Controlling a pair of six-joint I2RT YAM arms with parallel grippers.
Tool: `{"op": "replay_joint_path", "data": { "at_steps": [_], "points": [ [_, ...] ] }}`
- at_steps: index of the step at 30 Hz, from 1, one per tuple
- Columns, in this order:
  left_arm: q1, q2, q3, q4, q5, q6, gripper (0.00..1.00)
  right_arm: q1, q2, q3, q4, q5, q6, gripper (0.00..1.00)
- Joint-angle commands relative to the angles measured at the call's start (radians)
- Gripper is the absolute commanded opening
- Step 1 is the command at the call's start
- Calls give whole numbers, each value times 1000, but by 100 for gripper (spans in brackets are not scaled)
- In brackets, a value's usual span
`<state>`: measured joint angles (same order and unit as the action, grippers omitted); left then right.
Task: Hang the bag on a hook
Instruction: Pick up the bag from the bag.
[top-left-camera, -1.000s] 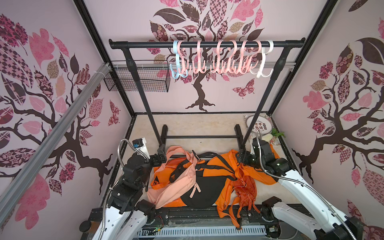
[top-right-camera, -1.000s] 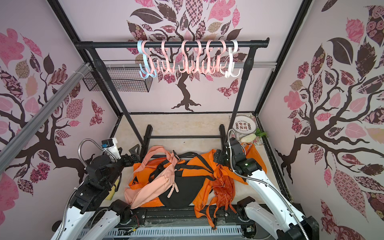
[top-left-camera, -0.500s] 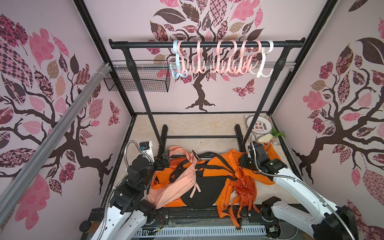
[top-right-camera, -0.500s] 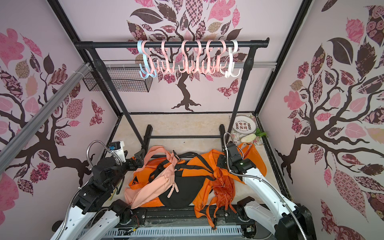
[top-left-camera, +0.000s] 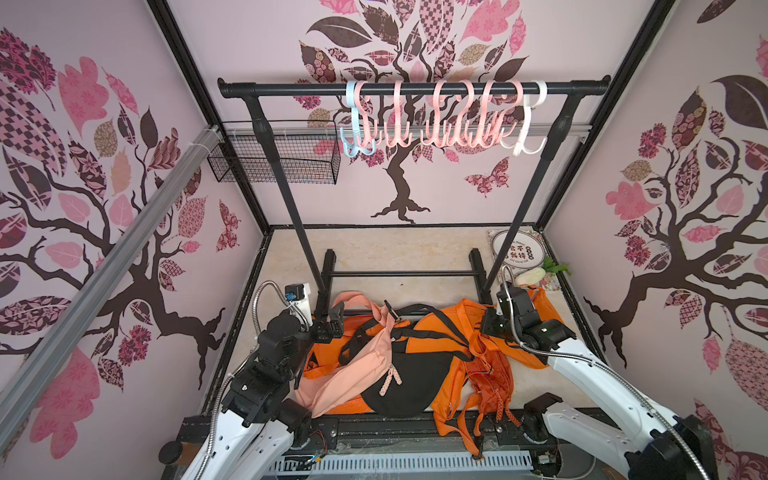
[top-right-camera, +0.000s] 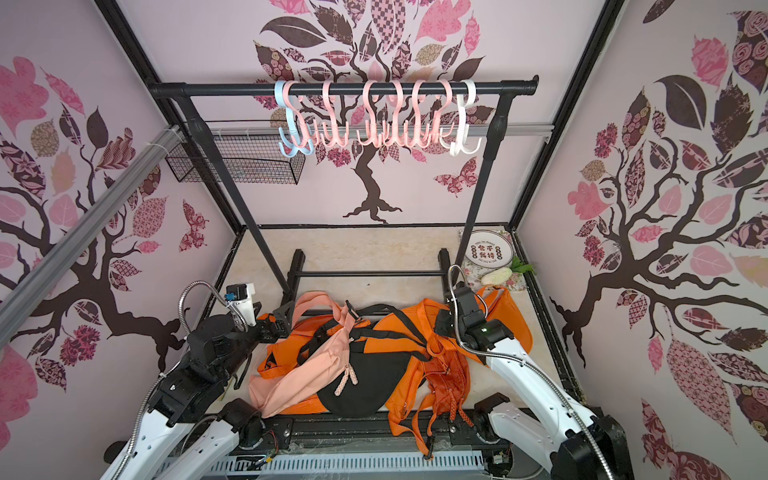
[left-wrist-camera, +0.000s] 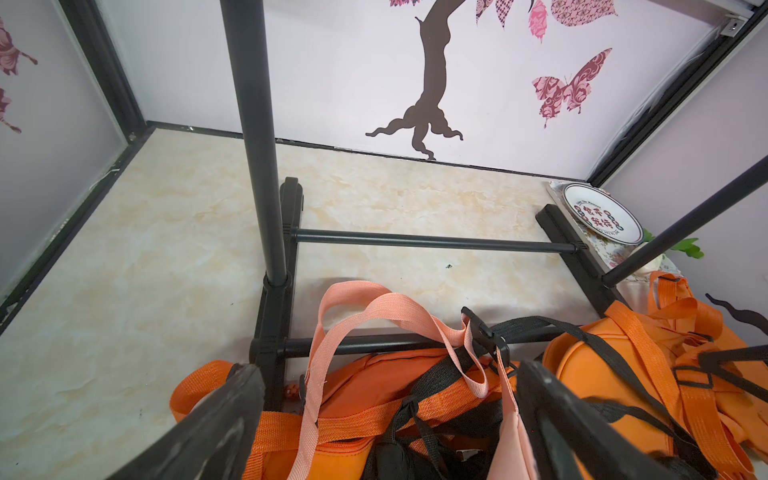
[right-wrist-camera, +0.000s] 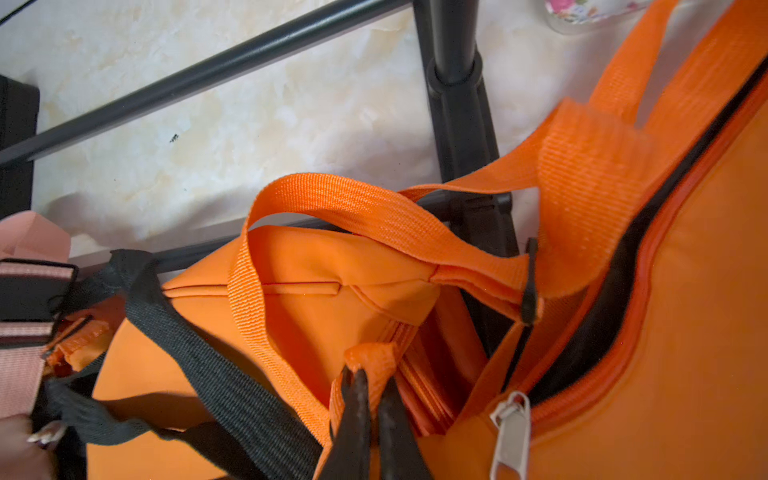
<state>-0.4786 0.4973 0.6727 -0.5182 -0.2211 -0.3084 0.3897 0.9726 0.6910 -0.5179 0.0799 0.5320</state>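
Right gripper (right-wrist-camera: 371, 376) pinches small fold of orange strap (right-wrist-camera: 372, 355); left gripper (left-wrist-camera: 386, 374) gapes wide. Risk: thin bite slips on lift; tangled black straps (right-wrist-camera: 195, 353) drag peach bag (top-left-camera: 332, 386) along.

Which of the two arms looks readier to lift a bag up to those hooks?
The right, probably. The right gripper is shut on an orange strap, so it may just need to lift toward the hooks. The left gripper is open, holding nothing, with a peach strap lying ahead of it.
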Motion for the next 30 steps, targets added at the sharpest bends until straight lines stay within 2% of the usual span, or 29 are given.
{"op": "replay_joint_path", "data": {
  "at_steps": [1, 7, 14, 18, 21, 25, 28, 30],
  "points": [
    [-5, -2, -24, 20, 26, 16, 98, 0, -57, 139, -83, 59, -22, 4],
    [-5, -12, -18, 59, 179, 50, 97, 2, -89, 411, -192, -9, -46, 0],
    [-4, -3, 45, 83, 408, 78, 95, 1, -16, 753, -246, -315, -72, 0],
    [-8, 32, 86, 126, 549, 86, 95, 1, 28, 919, -234, -478, -50, 0],
    [-9, 53, 98, 198, 612, 73, 95, 1, 64, 999, -188, -646, -1, 0],
    [-9, 69, 127, 256, 640, 51, 95, 1, 97, 987, -107, -766, 71, 0],
    [-9, 73, 135, 258, 626, 71, 95, 7, 68, 810, 127, -931, 187, 0],
    [-9, 80, 131, 238, 620, 93, 95, 18, 23, 675, 294, -985, 260, 0]
  ]
}}
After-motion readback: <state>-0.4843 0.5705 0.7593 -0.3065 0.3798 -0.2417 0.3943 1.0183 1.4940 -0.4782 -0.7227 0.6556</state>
